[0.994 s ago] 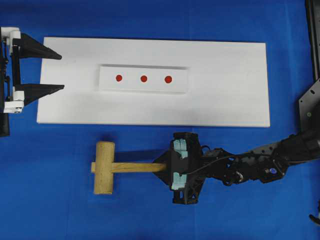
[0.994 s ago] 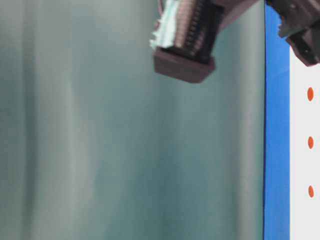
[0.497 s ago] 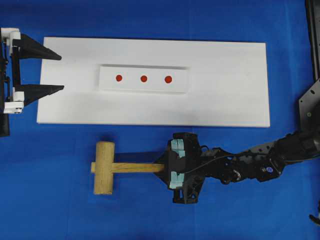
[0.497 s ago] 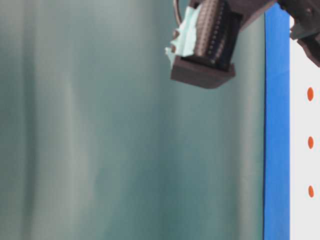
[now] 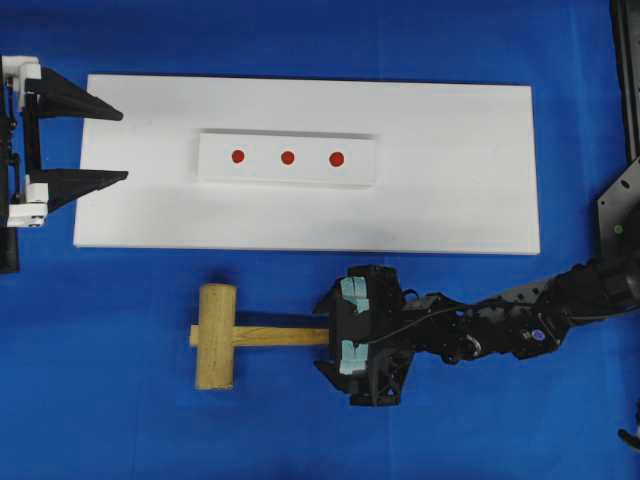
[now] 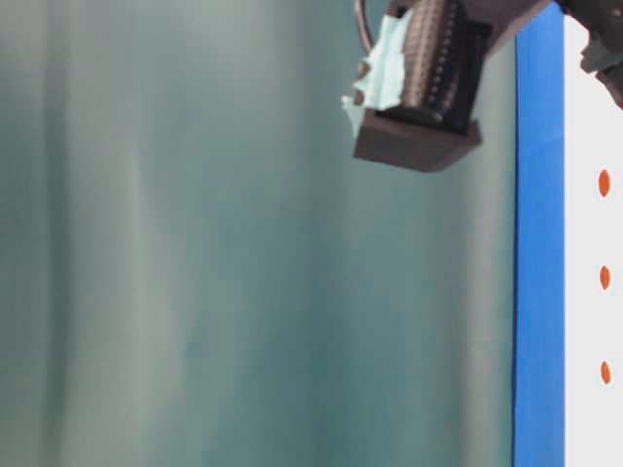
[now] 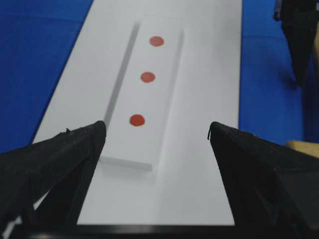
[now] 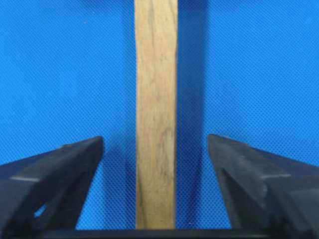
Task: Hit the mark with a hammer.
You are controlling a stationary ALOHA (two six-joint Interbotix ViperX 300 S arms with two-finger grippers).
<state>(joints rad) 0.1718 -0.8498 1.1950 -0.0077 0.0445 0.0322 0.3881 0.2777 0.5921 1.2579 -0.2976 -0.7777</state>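
Blue surface (image 5: 120, 420) carries a white board (image 5: 450, 200) with a raised strip (image 5: 287, 158) of three red marks. The hammer (image 5: 216, 336) lies flat below the board, head leftward. Plain wood: stiff, probably light but head-heavy, so a grip along the thin flat handle (image 8: 156, 124) suits. The right hand (image 5: 336, 337) straddles it, spread wide, touching nothing. The left hand (image 5: 100, 145) waits open over the board's left end.

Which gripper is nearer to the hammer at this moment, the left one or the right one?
The right. The right gripper stands open around the handle of the hammer, a finger on each side. The left gripper hangs open far off, over the left end of the white board.
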